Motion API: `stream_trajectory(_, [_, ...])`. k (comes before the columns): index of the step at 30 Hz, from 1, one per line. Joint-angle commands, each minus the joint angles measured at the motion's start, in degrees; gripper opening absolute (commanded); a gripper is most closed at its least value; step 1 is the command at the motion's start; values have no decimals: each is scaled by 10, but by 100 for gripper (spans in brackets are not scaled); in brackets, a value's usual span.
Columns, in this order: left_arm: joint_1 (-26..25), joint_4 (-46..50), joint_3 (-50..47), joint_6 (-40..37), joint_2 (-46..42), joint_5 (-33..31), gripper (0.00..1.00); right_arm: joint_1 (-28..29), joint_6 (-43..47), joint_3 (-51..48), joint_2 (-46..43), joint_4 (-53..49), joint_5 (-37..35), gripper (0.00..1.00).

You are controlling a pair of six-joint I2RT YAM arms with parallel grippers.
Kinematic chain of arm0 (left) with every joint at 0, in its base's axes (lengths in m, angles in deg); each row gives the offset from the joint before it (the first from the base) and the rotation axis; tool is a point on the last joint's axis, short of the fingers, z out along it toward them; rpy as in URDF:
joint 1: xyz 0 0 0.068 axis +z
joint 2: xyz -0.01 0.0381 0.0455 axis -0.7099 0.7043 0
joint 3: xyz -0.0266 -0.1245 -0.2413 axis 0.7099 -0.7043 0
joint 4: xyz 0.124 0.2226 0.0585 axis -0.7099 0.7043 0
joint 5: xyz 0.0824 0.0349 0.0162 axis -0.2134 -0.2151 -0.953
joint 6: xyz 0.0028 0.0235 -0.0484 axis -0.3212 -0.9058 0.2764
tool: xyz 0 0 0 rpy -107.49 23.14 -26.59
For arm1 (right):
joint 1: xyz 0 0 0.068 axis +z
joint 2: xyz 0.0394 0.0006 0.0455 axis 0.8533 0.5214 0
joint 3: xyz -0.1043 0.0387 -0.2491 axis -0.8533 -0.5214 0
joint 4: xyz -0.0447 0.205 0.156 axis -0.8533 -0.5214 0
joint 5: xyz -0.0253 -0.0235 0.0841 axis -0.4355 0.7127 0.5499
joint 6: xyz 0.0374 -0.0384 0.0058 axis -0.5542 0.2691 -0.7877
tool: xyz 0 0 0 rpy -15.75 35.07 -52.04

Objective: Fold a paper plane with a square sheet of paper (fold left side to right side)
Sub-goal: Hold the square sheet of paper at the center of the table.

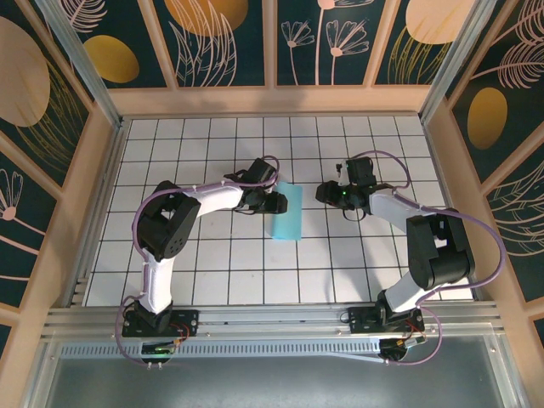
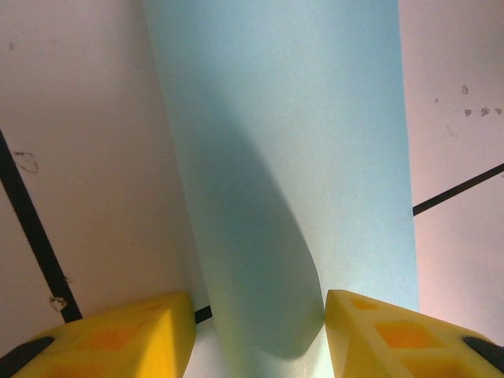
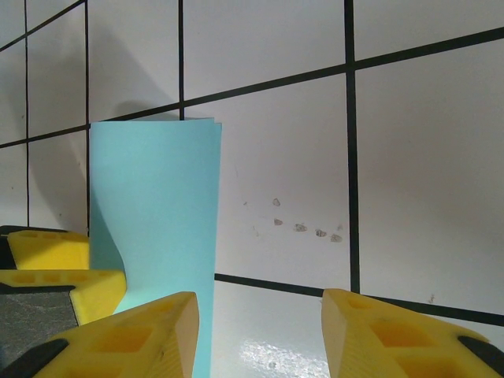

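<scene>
Turquoise square sheet of paper (image 1: 287, 217), folded double, lay mid-frame. Left gripper (image 1: 274, 202) jaws half open, straddled its curled left fold, no clamp. Right gripper (image 1: 326, 194) half open, empty, just right.

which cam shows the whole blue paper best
Top external: the square sheet of paper, folded over, shows nearly whole on the table. Right wrist catches one end and a long edge; left wrist sits close on a curled stretch.
</scene>
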Motion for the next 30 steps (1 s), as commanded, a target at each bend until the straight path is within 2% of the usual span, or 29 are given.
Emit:
stream_trajectory(1, [-21,13,-12,-12,66,2,50,-3,1,-11,-14,12,11,46])
stream_trajectory(30, [-23,32,-11,-23,71,-4,51,-3,0,-15,-13,14,11,47])
